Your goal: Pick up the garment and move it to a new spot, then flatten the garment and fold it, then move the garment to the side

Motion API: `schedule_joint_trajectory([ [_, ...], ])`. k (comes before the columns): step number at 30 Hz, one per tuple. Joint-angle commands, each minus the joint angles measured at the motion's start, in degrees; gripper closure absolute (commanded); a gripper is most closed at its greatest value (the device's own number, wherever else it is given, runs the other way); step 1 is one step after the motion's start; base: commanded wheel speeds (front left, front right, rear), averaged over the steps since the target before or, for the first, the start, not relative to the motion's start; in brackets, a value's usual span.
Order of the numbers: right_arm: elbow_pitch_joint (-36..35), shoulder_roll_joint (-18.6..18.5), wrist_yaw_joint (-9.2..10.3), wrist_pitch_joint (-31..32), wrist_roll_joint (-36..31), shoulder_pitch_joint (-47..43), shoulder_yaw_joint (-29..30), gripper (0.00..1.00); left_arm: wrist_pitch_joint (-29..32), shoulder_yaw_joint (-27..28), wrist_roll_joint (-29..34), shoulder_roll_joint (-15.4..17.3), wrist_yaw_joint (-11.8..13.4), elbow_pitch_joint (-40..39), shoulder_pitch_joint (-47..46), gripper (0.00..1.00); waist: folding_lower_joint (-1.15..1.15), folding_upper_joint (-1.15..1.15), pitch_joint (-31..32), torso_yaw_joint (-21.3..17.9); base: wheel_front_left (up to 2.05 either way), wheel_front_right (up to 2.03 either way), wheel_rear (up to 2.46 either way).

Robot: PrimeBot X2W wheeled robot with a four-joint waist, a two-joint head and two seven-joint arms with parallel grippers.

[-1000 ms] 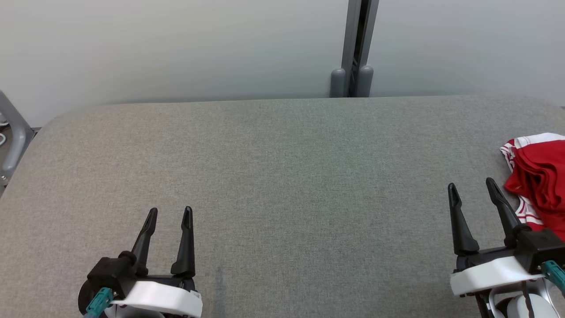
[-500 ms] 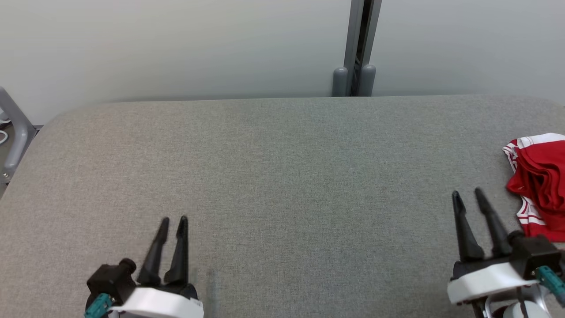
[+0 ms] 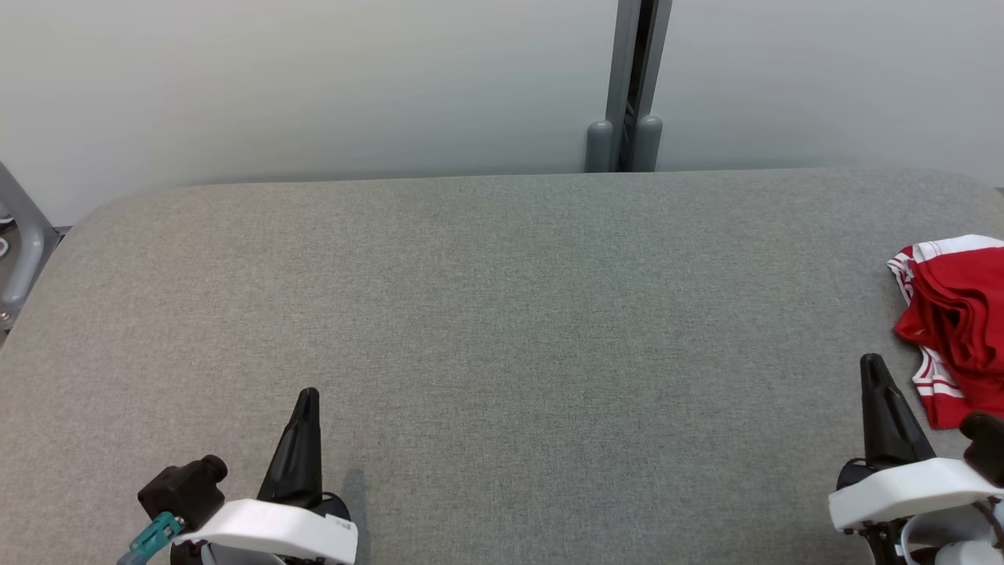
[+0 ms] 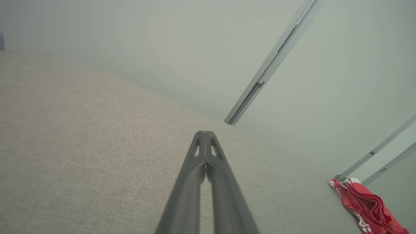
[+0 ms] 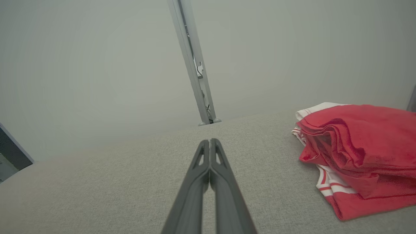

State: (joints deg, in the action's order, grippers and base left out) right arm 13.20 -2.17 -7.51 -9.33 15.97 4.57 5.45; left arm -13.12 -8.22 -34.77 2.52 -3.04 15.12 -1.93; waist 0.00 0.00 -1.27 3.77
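Observation:
The garment is red with white striped trim and lies folded at the right edge of the grey table. It also appears in the right wrist view as a folded red garment and far off in the left wrist view as a small red garment. My right gripper is shut and empty, just left of the cloth and apart from it. At the lower left my left gripper is shut too, with nothing in it. Both wrist views show the fingers pressed together, right gripper and left gripper.
A pale wall runs behind the table, with a grey upright post at the far edge. A grey metal frame stands off the table's left corner. The table's fabric top stretches wide between the two arms.
Both grippers have gone from open to shut, closing on nothing. Both arms have come down a little. The garment has not moved.

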Motion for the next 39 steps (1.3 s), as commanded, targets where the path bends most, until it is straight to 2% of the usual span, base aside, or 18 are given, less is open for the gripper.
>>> schedule_joint_trajectory([
  [1,-0.66,-0.42,0.0,1.09,3.41,1.85,1.11,1.0,0.26,-0.04,-2.84,0.17,-0.45,-0.15,-2.53,1.0,0.0,0.0,0.02,-0.07,0.0,0.0,0.0],
  [39,1.76,-0.71,0.01,13.12,35.91,3.89,9.77,1.0,4.26,-1.52,-30.49,0.31,-2.4,4.56,-9.49,1.0,0.0,0.0,0.3,-1.37,0.0,0.0,0.0],
])
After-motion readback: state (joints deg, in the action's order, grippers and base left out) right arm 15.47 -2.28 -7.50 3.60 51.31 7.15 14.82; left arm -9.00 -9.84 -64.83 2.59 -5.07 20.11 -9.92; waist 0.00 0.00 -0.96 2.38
